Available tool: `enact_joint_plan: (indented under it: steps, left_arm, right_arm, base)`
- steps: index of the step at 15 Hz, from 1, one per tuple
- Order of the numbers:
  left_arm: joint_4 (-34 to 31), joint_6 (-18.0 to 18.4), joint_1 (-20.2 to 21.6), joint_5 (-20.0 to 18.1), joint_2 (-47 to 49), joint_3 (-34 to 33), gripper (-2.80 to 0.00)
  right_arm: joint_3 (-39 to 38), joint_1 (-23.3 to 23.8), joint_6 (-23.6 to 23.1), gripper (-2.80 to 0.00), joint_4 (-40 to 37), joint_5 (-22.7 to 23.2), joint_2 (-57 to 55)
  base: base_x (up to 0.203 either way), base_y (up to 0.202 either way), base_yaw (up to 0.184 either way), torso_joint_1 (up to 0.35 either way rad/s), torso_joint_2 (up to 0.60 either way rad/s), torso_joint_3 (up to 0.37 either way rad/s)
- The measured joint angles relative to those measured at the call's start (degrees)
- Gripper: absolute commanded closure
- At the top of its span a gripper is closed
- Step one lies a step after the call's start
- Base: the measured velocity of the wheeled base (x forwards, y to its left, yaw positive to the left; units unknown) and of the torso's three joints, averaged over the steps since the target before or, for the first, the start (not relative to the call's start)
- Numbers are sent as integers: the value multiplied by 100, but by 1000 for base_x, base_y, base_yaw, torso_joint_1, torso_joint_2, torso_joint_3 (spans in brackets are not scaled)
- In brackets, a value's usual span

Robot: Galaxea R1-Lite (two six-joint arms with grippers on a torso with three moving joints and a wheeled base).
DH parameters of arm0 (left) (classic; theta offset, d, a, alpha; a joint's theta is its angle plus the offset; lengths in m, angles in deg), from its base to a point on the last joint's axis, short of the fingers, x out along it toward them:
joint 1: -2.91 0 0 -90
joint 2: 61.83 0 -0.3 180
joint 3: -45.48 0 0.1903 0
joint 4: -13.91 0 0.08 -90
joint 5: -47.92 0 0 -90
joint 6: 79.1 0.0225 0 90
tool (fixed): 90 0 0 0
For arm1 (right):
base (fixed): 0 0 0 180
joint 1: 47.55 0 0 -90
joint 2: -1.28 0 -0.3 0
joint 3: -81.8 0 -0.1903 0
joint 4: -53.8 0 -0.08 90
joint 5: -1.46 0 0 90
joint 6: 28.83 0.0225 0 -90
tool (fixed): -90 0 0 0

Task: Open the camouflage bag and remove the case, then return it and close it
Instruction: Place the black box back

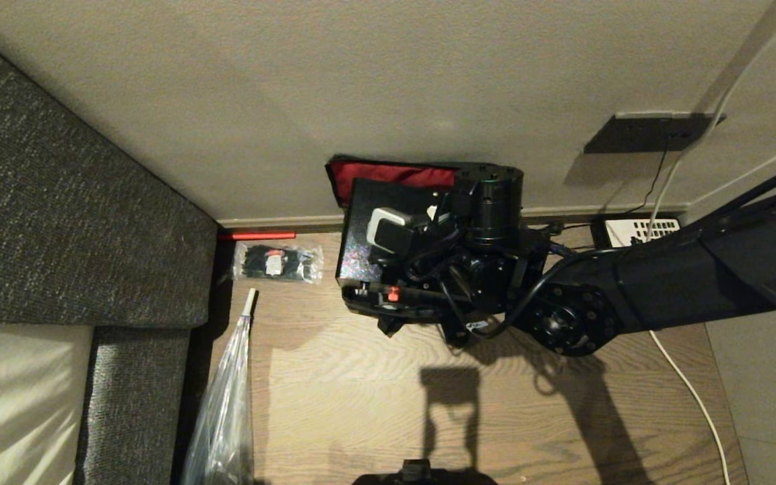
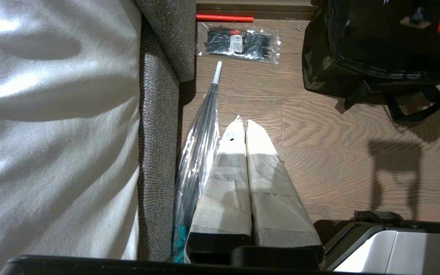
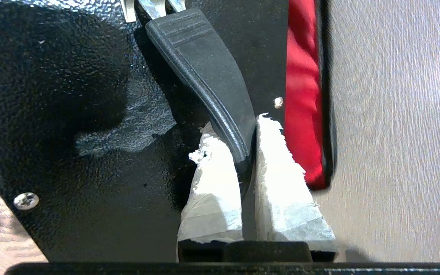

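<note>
Wood-plank floor (image 1: pixel 374 404) against a beige wall (image 1: pixel 294 81), grey sofa (image 1: pixel 58 202) with a pale cushion (image 1: pixel 11 397) on the robot's left. Camouflage bag (image 2: pixel 321 57) sits on the floor by the baseboard, lid flipped back against the wall so the red lining (image 1: pixel 388 175) shows. Case (image 1: pixel 361 229) is black and boxy and sits at the bag's open mouth, under the right arm; whether it is clear of the bag or partly inside, can't tell. Small red button (image 1: pixel 393 294) visible on the side facing the camera.

Right end effector (image 3: pixel 248 151) is over the case top, taped fingers (image 3: pixel 277 179) pinched on the black top handle (image 3: pixel 204 72), handle wedged between the two pads. Handle is tilted up off the case lid. Red lining is just beside the outer finger in the right wrist view.

Left end effector (image 2: pixel 246 126) hangs apart from the bag, near the sofa edge, taped fingers pressed together with nothing between them.

Also on the floor: bag of black cable ties (image 1: pixel 279 263) near the sofa corner, red stick (image 1: pixel 256 236) along the baseboard, folded clear umbrella (image 1: pixel 226 404) lying beside the sofa, white cable (image 1: pixel 691 391) on the robot's right, black unit with white slotted top by the wall, dark wall plate (image 1: pixel 644 133) above it.
</note>
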State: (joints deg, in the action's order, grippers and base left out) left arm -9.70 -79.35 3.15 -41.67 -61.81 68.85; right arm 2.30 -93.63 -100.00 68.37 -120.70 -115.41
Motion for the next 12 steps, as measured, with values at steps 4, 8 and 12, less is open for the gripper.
enact_joint_plan:
  steps: [4, 8, 12]
  left_arm:
    - [0, 2, 0, 1, 0, 0, 0]
    - [-2, 0, 0, 1, 0, 0, 0]
    - [0, 2, -1, 0, 0, 0, 0]
  right_arm:
    - [-32, 38, -213, 0, 98, 443, 27]
    - [-28, 191, -212, 0, 267, 678, -21]
    - [13, 415, -177, 0, 287, 823, -122]
  base:
    - [0, 0, 0, 0, 0, 0]
    - [0, 0, 0, 0, 0, 0]
    - [0, 0, 0, 0, 0, 0]
